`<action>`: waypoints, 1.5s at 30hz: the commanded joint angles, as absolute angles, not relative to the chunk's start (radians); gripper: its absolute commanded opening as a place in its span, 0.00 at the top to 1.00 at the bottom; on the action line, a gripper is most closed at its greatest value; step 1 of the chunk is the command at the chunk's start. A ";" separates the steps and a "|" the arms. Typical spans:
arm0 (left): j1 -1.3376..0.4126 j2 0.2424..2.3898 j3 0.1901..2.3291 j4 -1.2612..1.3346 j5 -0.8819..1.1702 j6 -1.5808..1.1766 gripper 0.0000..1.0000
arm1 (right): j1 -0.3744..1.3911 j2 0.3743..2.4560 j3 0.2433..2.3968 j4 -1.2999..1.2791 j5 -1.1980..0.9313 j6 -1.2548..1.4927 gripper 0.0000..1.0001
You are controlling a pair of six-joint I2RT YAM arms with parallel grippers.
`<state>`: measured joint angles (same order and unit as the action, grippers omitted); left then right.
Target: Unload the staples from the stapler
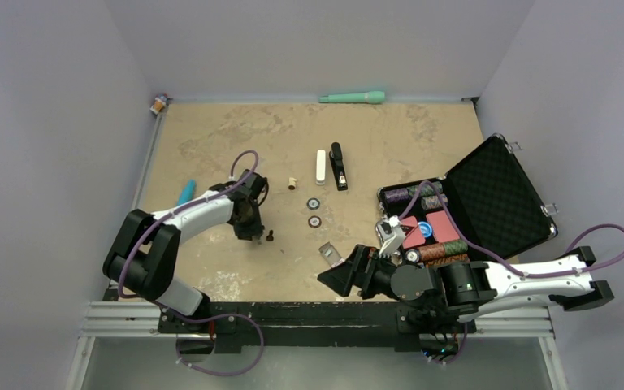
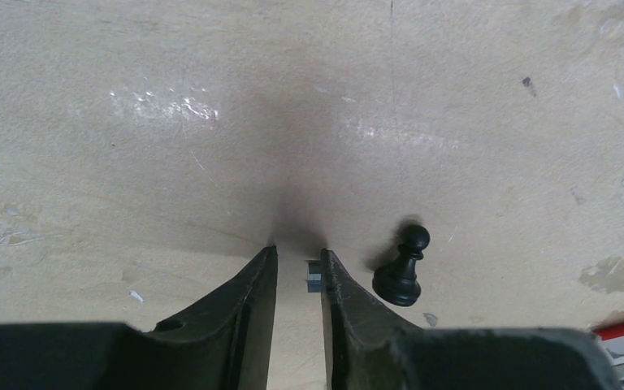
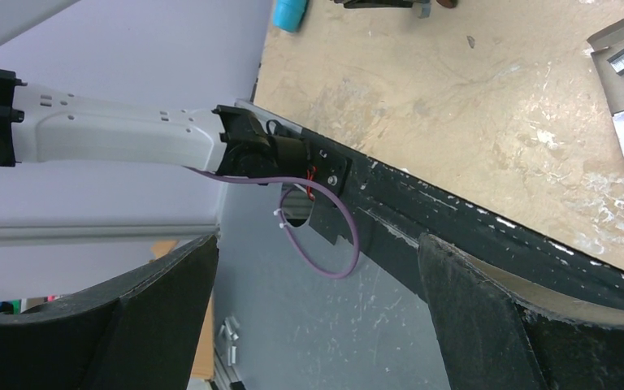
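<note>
The stapler (image 1: pixel 339 166) lies mid-table, well apart from both arms. The left end effector (image 2: pixel 299 272) points down, narrow, with a small grey piece (image 2: pixel 315 276), possibly staples, seemingly loose in the gap. The right end effector (image 3: pixel 317 325) is wide and empty. Likely next: check the stapler for leftovers.

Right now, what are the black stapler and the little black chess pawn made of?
The stapler looks like black plastic or painted metal with a dull finish; it is too small in the top view to tell which. The pawn is black, smooth and seems slightly shiny on its rounded shape, so it is probably moulded plastic, though lacquered wood would look much the same.
</note>
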<state>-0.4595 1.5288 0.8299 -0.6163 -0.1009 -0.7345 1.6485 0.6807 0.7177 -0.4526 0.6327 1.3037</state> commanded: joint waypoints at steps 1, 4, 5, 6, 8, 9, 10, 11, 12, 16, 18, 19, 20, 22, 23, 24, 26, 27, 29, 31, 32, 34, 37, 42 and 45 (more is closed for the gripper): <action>-0.480 1.518 0.812 -0.597 -0.072 -0.692 0.71 | 1.652 0.693 0.763 -0.415 0.631 1.290 0.02; -0.496 1.515 0.791 -0.592 -0.069 -0.694 0.72 | 1.652 0.706 0.772 -0.423 0.630 1.288 0.02; -0.503 1.508 0.780 -0.586 -0.061 -0.697 0.73 | 1.652 0.709 0.774 -0.425 0.630 1.288 0.03; -0.512 1.500 0.769 -0.580 -0.054 -0.702 0.73 | 1.652 0.710 0.773 -0.425 0.630 1.289 0.02; -0.529 1.483 0.748 -0.578 -0.049 -0.719 0.74 | 1.652 0.711 0.772 -0.420 0.630 1.289 0.03; -0.538 1.473 0.737 -0.575 -0.044 -0.727 0.74 | 1.651 0.710 0.772 -0.417 0.629 1.288 0.02; -0.547 1.461 0.723 -0.570 -0.040 -0.734 0.74 | 1.652 0.713 0.771 -0.412 0.629 1.287 0.03; -0.555 1.450 0.709 -0.560 -0.031 -0.739 0.75 | 1.652 0.715 0.771 -0.408 0.628 1.286 0.03; -0.563 1.439 0.698 -0.554 -0.020 -0.743 0.75 | 1.652 0.718 0.772 -0.405 0.627 1.283 0.02; -0.585 1.393 0.690 -0.581 -0.030 -0.747 0.75 | 1.652 0.736 0.784 -0.405 0.623 1.278 0.03; -0.586 1.360 0.700 -0.611 -0.052 -0.745 0.76 | 1.652 0.748 0.788 -0.404 0.620 1.278 0.02; -0.586 1.345 0.707 -0.625 -0.067 -0.744 0.75 | 1.652 0.753 0.791 -0.401 0.620 1.277 0.02; -0.586 1.332 0.718 -0.638 -0.078 -0.741 0.75 | 1.652 0.759 0.792 -0.398 0.619 1.276 0.02; -0.587 1.319 0.735 -0.661 -0.097 -0.737 0.72 | 1.652 0.767 0.796 -0.395 0.617 1.274 0.02; -0.587 1.315 0.742 -0.671 -0.104 -0.737 0.70 | 1.652 0.771 0.797 -0.391 0.616 1.273 0.02; -0.587 1.314 0.745 -0.682 -0.110 -0.740 0.69 | 1.651 0.774 0.798 -0.390 0.614 1.272 0.02; -0.586 1.312 0.745 -0.692 -0.121 -0.753 0.67 | 1.652 0.777 0.799 -0.391 0.614 1.271 0.02; -0.587 1.309 0.740 -0.690 -0.120 -0.760 0.67 | 1.652 0.776 0.800 -0.390 0.614 1.271 0.02; -0.588 1.303 0.725 -0.696 -0.131 -0.782 0.66 | 1.651 0.775 0.797 -0.388 0.614 1.271 0.02; -0.592 1.295 0.707 -0.698 -0.138 -0.811 0.66 | 1.652 0.776 0.795 -0.384 0.614 1.272 0.02; -0.593 1.291 0.697 -0.691 -0.141 -0.829 0.66 | 1.652 0.777 0.791 -0.382 0.613 1.271 0.02; -0.600 1.279 0.669 -0.655 -0.124 -0.856 0.66 | 1.652 0.779 0.788 -0.372 0.611 1.272 0.02; -0.605 1.254 0.628 -0.600 -0.109 -0.907 0.62 | 1.652 0.790 0.788 -0.360 0.607 1.269 0.02; -0.607 1.215 0.598 -0.557 -0.120 -0.988 0.56 | 1.652 0.807 0.795 -0.362 0.604 1.267 0.02; -0.610 1.203 0.596 -0.544 -0.130 -1.027 0.56 | 1.651 0.803 0.788 -0.359 0.604 1.270 0.02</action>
<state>-0.6037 1.2327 0.5980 -0.6052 -0.1093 -0.9421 1.6485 0.8089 0.7536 -0.3908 0.6056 1.2793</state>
